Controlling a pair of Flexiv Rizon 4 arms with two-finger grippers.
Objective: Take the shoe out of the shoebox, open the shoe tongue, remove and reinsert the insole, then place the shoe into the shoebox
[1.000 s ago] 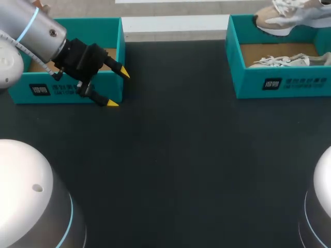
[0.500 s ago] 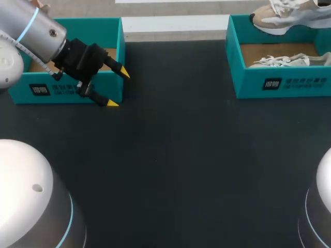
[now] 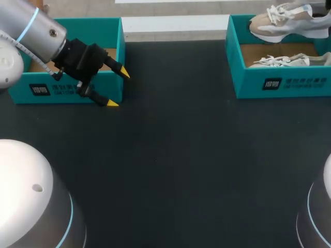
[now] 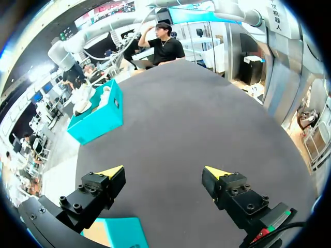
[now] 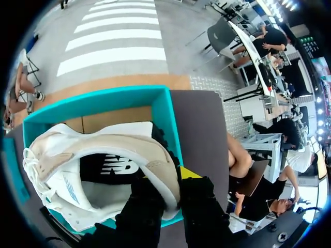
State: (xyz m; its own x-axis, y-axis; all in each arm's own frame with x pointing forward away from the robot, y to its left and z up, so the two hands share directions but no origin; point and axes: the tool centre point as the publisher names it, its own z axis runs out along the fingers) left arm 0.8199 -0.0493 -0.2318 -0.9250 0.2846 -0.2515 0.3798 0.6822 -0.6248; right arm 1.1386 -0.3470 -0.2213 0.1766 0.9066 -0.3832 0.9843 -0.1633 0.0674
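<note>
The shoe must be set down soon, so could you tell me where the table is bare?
The dark table is bare across its middle, between the left teal cardboard shoebox and the right teal shoebox. Crowded: beside the left gripper.

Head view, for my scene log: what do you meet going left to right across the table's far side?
Left shoebox → left gripper, fingers open, at its right end → bare table → right shoebox.

Head cam's up high behind the robot, staring down at the desk (image 3: pixel 176 155). Left wrist cam sits low on the left, looking past its tool (image 4: pixel 164 170) across the desk to the far right shoebox (image 4: pixel 98 120). Right wrist cam hangs close over that same shoebox, with the shoe (image 5: pixel 103 150) filling the lower left of its view.
</note>
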